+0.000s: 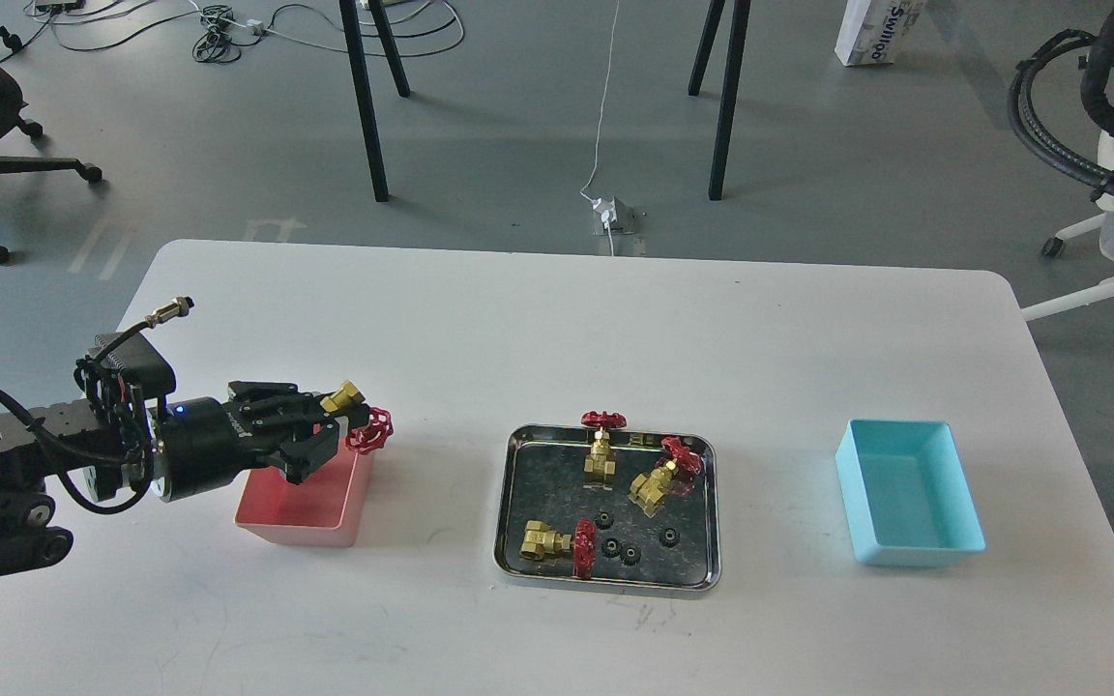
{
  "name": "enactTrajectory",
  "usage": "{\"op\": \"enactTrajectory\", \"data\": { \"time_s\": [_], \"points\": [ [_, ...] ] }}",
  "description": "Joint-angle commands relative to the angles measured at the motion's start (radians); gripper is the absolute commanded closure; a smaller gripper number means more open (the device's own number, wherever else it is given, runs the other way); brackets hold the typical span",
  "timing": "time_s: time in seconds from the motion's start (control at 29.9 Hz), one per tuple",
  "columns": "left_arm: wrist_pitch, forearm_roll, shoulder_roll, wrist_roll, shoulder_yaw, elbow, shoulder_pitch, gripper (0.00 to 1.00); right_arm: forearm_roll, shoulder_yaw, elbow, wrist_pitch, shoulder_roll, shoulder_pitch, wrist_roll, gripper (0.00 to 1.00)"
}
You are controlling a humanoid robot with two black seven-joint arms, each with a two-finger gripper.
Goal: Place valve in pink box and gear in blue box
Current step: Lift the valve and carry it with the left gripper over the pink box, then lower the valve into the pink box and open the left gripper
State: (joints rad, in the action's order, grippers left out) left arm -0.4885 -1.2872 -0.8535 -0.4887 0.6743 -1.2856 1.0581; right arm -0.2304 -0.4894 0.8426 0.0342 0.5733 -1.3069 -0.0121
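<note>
- The left gripper (342,425) is closed on a valve (360,416); the brass body sits between the fingers and the red handwheel sticks out to the right of them.
- It holds that valve over the far right corner of the pink box (301,503), above the rim rather than down inside — whether the wheel clears the right wall I cannot tell for sure.
- So the step in hand looks like the drop-off of a valve. The next move calls for a little travel back over the middle of the box, then letting go; released where it hangs now, the valve might catch the rim and fall onto the table (557,309).
- At the middle of the table lies a steel tray (511,483) with three more valves: one upright (601,447) at the far edge, one tilted (661,474) to its right, and one lying on its side (553,543) at the near left.
- Four small black gears are in the near half of the tray — the nearest to the fallen valve is this gear (607,548). None has been moved to its place yet.
- To the right, well apart from the tray, the blue box (908,488) stands empty.
- The right gripper is not in view, so the gear work has no hand on it at present.
</note>
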Motion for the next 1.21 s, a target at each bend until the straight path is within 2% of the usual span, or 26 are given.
{"op": "enactTrajectory", "data": {
  "time_s": [0.0, 0.33, 0.54, 0.84, 1.17],
  "points": [
    [0.000, -0.001, -0.004, 0.000, -0.004, 0.008, -0.023, 0.87, 0.000, 0.008, 0.001, -0.017, -0.027, 0.000, 0.003, 0.01],
    [0.000, 0.000, -0.045, 0.000, -0.022, 0.019, -0.023, 0.87, -0.001, -0.005, 0.012, -0.017, -0.020, 0.021, 0.001, 0.01],
    [0.000, -0.001, -0.035, 0.000, -0.022, 0.115, -0.026, 0.87, -0.003, -0.006, 0.015, -0.017, -0.018, 0.037, 0.000, 0.01],
    [0.000, 0.000, -0.027, 0.000, -0.024, 0.124, -0.047, 0.87, -0.003, -0.006, 0.024, -0.017, -0.018, 0.052, 0.000, 0.01],
    [0.000, -0.006, 0.042, 0.000, -0.021, 0.163, -0.076, 0.86, -0.004, -0.008, 0.027, -0.014, -0.015, 0.060, -0.002, 0.01]
  ]
}}
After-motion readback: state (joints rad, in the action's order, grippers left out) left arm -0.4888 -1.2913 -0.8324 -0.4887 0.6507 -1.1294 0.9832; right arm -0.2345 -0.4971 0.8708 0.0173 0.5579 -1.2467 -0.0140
